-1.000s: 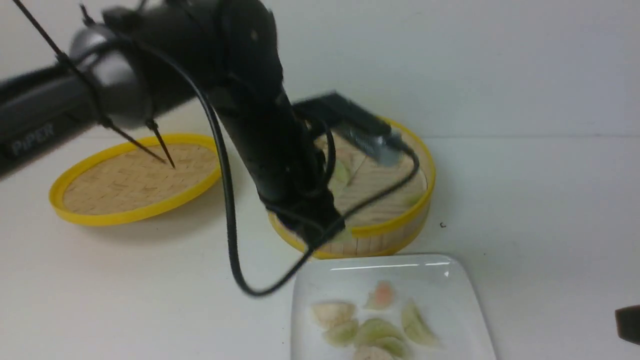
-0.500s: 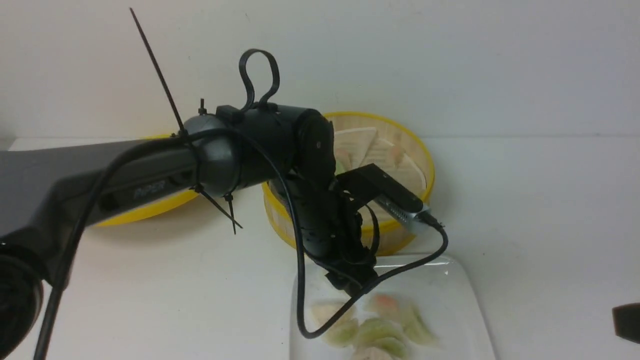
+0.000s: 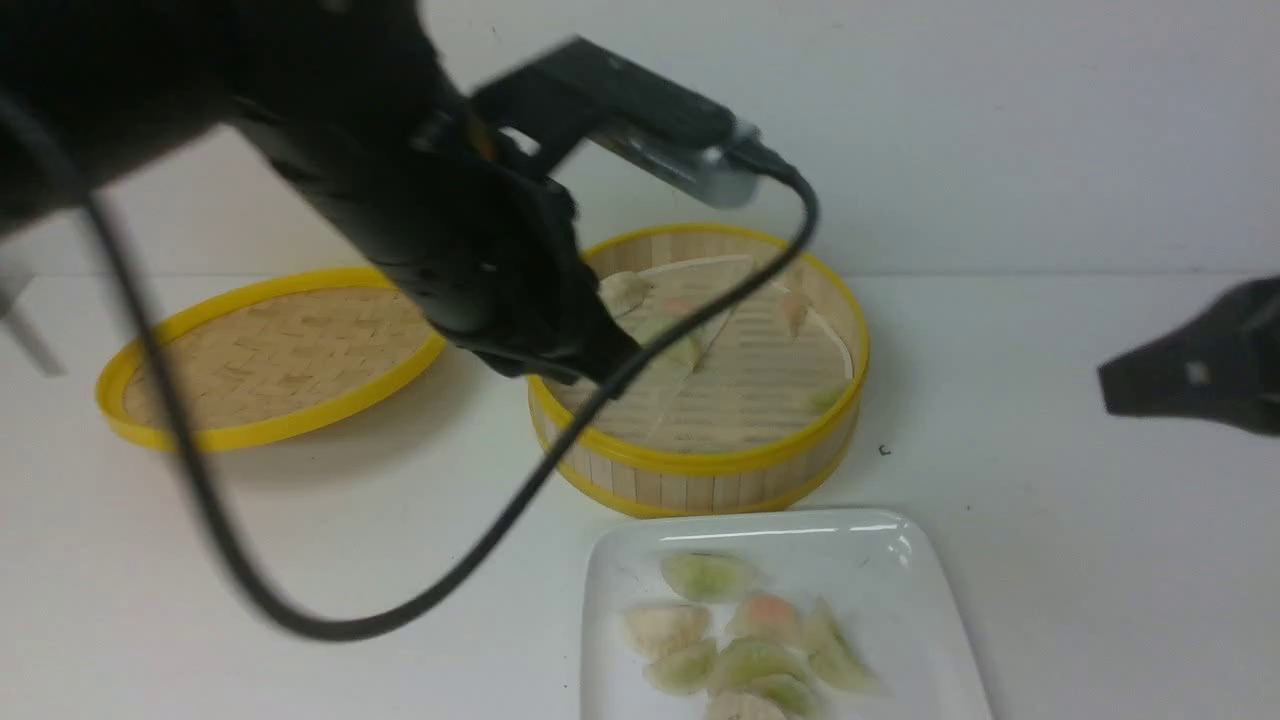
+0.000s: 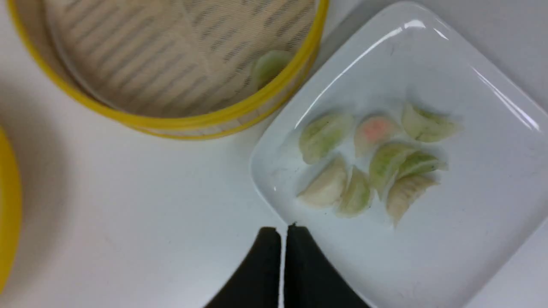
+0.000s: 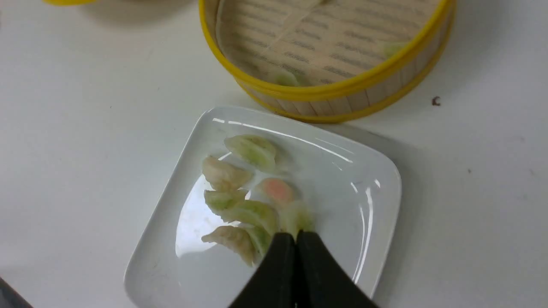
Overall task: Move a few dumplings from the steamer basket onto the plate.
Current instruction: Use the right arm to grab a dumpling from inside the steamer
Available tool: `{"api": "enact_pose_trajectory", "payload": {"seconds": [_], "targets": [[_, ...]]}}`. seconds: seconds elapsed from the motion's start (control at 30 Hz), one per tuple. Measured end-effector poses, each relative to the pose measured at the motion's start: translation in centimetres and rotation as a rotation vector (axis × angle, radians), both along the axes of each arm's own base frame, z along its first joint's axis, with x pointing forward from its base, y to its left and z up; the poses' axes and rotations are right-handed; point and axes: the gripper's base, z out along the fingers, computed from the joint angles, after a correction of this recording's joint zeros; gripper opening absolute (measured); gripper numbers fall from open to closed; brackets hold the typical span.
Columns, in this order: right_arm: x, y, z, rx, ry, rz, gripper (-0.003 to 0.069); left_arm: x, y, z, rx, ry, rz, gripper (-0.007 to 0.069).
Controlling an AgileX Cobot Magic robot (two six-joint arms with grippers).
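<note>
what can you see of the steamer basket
The steamer basket is round, apparently bamboo, with yellow top and bottom rims, pale slatted walls and a slatted floor. It sits upright and open on the table, beyond the plate, several dumplings inside. In the front view, the left arm hides part of its rim.

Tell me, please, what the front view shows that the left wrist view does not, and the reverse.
Front view only: the right gripper, the lid's woven face and a pink-tinged dumpling inside the basket.
Left wrist view only: the left gripper's shut fingertips seen clearly, and the whole of the whitish dumpling that the front view crops.
Both: bamboo steamer basket, white plate, the lid's yellow rim and eight dumplings on the plate.
</note>
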Motion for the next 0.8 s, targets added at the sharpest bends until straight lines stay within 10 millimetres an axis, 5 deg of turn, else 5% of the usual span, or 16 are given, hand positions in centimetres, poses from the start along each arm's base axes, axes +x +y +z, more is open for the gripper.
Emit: {"api": "enact_pose_trajectory", "payload": {"seconds": [0.17, 0.4, 0.53, 0.6, 0.8], "targets": [[5.5, 3.8, -1.3, -0.073, 0.000, 0.106, -0.0010, -4.0, 3.4, 1.0, -0.038, -0.036, 0.060, -0.0006], [14.8, 9.8, -5.8, -0.150, 0.007, 0.197, 0.0039, -8.8, 6.5, 0.1, -0.080, -0.049, 0.136, -0.0006], [18.7, 12.6, -8.8, -0.170, 0.017, 0.233, 0.0111, -10.1, 7.5, 0.0, -0.076, -0.052, 0.164, -0.0006], [21.1, 14.3, -12.0, -0.203, 0.052, 0.267, 0.0190, -10.9, 8.2, 0.2, -0.056, -0.053, 0.189, -0.0006], [24.6, 17.1, -16.5, -0.266, 0.093, 0.260, 0.0358, -12.1, 10.1, 0.7, 0.016, -0.085, 0.280, -0.0006]]}}
